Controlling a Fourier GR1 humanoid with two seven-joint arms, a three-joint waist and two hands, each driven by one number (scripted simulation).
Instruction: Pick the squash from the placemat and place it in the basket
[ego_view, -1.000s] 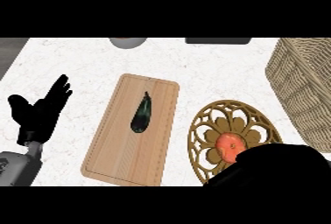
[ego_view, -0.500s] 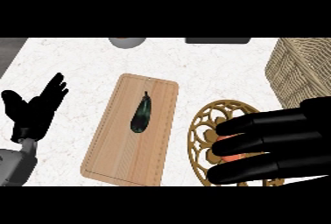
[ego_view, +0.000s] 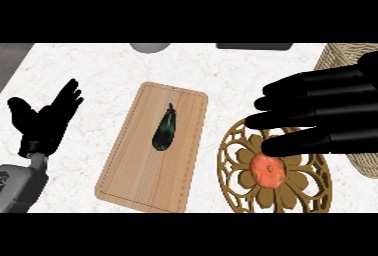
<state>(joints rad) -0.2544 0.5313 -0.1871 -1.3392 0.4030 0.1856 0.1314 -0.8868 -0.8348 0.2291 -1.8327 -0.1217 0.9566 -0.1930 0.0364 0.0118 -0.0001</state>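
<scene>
Progress check: the round orange squash (ego_view: 267, 170) is sitting in the middle of the round tan openwork placemat (ego_view: 240, 187) at the lower right of the frame, not lifted yet as far as I can tell. The right hand (ego_view: 332, 112) is hanging right above it, fingers straight and spread, pointing toward the left, the lowest finger crossing just over the squash's top edge. Nothing is curling round the squash, so I'd say the grab isn't done, and the carry and the drop into the basket are all left to do.

The woven wicker basket (ego_view: 347, 52) is peeking out at the upper right corner and right edge, mostly hidden behind the hand, so I can't tell how much open room is inside it. It's near the placemat, so the trip is looking short.

Room-wise: the light wooden cutting board (ego_view: 153, 150) with a dark green-black aubergine-like vegetable (ego_view: 164, 131) on it is lying just beside the placemat's left rim, so there's not much slack for sweeping that way. The left hand (ego_view: 46, 120) is resting open, fingers up, at the left edge, well apart from everything. A grey rounded object (ego_view: 150, 47) and a dark flat thing (ego_view: 255, 46) are sitting along the top edge, out of the way.
</scene>
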